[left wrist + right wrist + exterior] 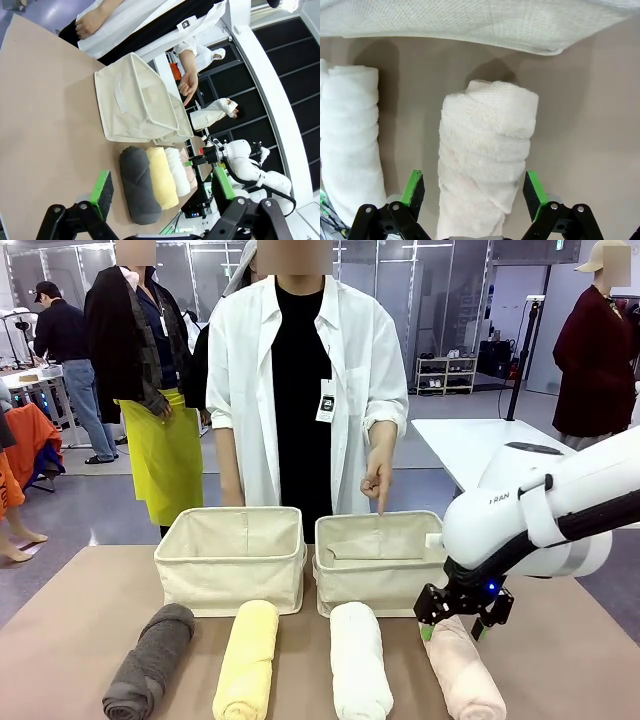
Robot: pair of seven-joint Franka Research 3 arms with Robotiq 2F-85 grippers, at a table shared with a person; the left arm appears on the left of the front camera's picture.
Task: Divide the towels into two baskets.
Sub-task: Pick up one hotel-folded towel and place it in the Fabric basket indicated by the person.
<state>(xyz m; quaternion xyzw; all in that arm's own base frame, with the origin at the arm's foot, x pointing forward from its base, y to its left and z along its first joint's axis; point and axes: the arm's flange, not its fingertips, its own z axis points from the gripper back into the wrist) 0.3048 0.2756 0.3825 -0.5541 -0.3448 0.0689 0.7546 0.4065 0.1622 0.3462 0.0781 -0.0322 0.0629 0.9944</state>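
Right end effector [456,628] spread wide, pads either side of the pink towel [468,677] at its far end, not pinching it. Basket [372,585] wall is just ahead; white towel [358,660] lies close inside, bare bench [560,660] outside. Left end effector [162,192] is spread and empty. Its wrist view adds the grey towel [140,185], the yellow towel [162,175] and a person's hand [189,85] pointing.

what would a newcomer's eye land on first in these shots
The white arm's right pincer hangs open astride the far end of the pale pink towel, rightmost in a row with the white towel, pale yellow towel and dark grey towel. Behind them, the person's hand points down at the right basket, beside the left basket.
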